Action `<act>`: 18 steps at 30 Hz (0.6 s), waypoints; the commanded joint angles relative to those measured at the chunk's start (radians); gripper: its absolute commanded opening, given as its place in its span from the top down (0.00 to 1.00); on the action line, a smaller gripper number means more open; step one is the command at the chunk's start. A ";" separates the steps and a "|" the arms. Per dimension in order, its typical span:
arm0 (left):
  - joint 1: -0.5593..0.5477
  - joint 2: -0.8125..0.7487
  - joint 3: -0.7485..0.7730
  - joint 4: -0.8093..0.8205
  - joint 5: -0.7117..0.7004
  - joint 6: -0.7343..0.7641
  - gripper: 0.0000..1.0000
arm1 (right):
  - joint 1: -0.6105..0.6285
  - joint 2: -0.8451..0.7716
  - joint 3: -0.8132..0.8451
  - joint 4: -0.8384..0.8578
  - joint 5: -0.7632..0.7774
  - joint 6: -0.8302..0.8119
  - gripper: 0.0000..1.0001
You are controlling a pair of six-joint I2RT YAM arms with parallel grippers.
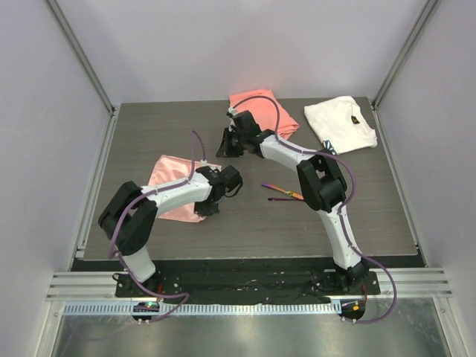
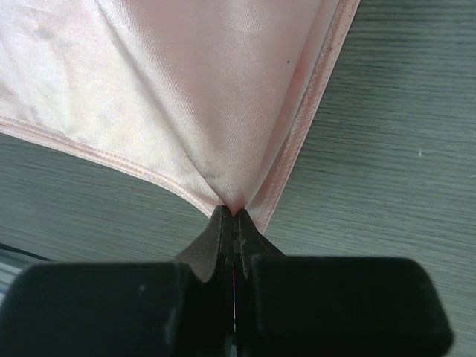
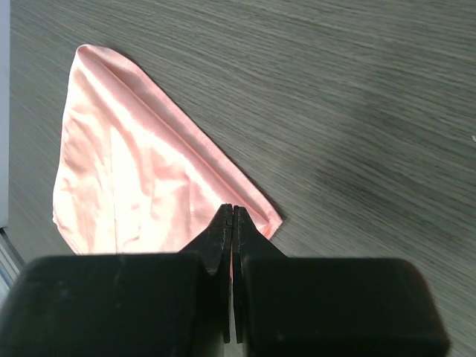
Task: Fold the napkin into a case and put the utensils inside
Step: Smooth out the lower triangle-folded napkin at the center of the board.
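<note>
Left tool (image 2: 234, 214) sits low over the counter (image 1: 335, 216), clamped on the near right corner of the napkin (image 1: 172, 186), which spreads toward ten o'clock. Right tool (image 3: 233, 210), pressed together, hangs at one o'clock; utensils (image 1: 281, 193) lie at three o'clock.

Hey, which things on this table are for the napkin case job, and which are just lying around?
For the job: pale-pink napkin, pinched by the left pincer; two utensils.
Lying about: coral-orange cloth; white cloth.
</note>
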State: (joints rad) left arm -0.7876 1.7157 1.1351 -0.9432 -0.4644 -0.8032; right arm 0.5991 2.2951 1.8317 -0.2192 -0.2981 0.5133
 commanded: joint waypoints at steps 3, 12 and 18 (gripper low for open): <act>-0.035 0.053 0.051 -0.032 -0.074 0.010 1.00 | -0.016 -0.002 0.018 -0.009 0.001 -0.024 0.99; -0.038 0.073 0.038 0.026 -0.028 0.022 0.81 | -0.015 -0.026 -0.025 -0.020 -0.075 -0.013 0.86; -0.036 0.009 0.015 0.067 0.049 0.021 0.67 | 0.004 -0.033 -0.043 -0.023 -0.090 -0.009 0.79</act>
State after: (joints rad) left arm -0.8227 1.7851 1.1534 -0.9127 -0.4465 -0.7776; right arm 0.5861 2.2978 1.7920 -0.2485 -0.3561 0.5026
